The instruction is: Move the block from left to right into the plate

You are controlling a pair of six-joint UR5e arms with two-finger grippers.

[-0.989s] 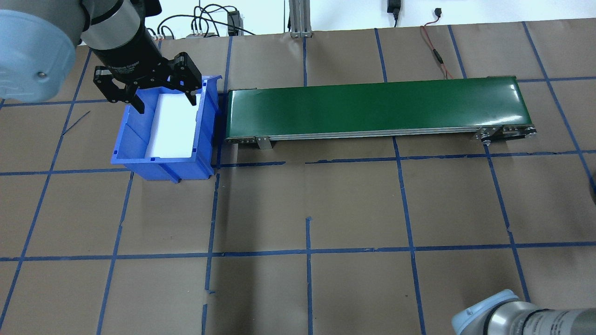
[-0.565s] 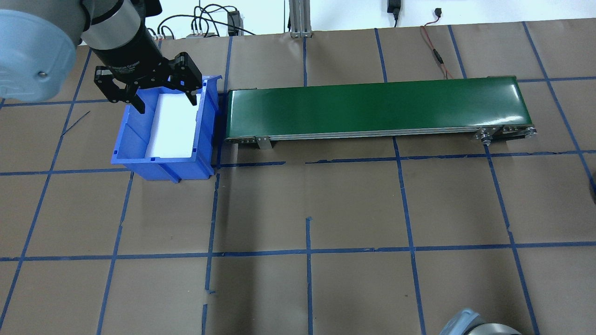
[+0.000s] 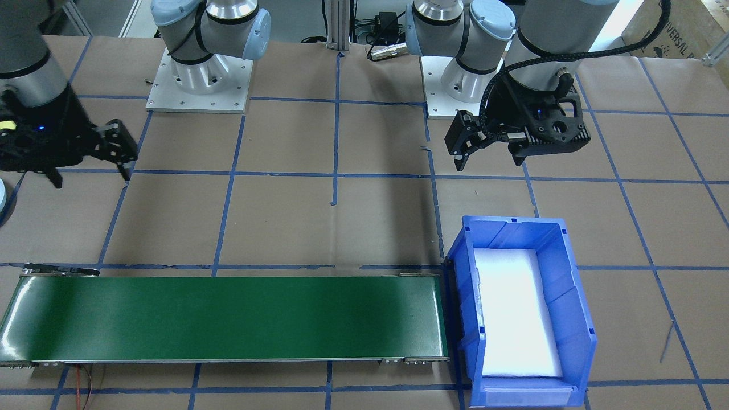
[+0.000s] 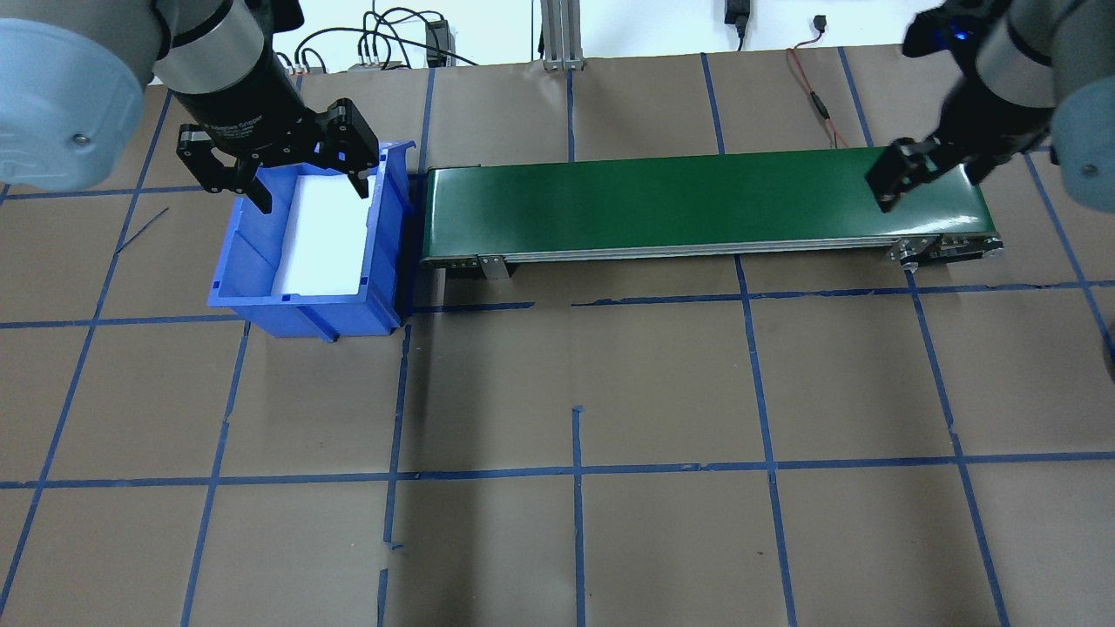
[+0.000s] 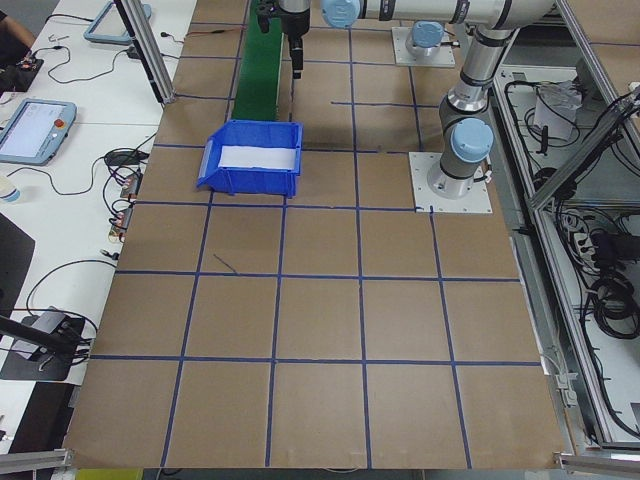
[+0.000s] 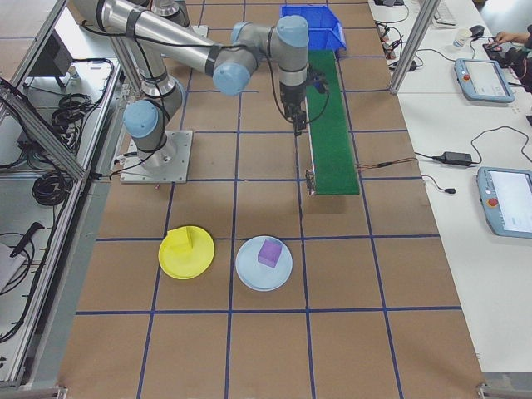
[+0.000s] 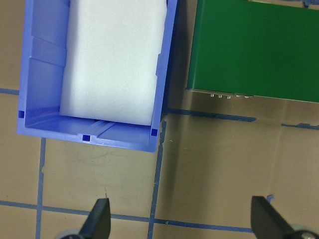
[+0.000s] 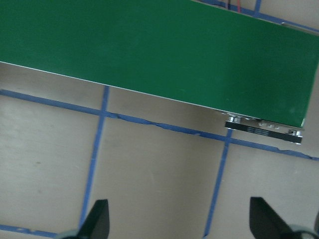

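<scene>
Only the exterior right view shows blocks. A purple block (image 6: pixel 268 251) lies on a pale blue plate (image 6: pixel 253 274), and a yellow block (image 6: pixel 186 239) lies on a yellow plate (image 6: pixel 176 264); both are on the near floor area, far from either gripper. My left gripper (image 4: pixel 309 185) (image 3: pixel 488 162) (image 7: pixel 182 219) hangs open and empty over the robot-side end of the blue bin (image 4: pixel 305 309) (image 3: pixel 575 307). Above the far end of the green conveyor (image 4: pixel 697 200) (image 8: pixel 149 45), my right gripper (image 4: pixel 928 178) (image 3: pixel 91 177) (image 8: pixel 180 219) is open and holds nothing.
A white foam pad (image 4: pixel 324 233) lines the bin, which holds no block. The belt (image 3: pixel 228 319) is bare. Blue tape lines grid the brown table. Cables (image 4: pixel 814 96) lie at the back edge. A white table with tablets (image 6: pixel 482 79) flanks one side.
My right arm has swung from the bottom right corner of the overhead view up to the right end of the conveyor. The left gripper has stayed over the bin.
</scene>
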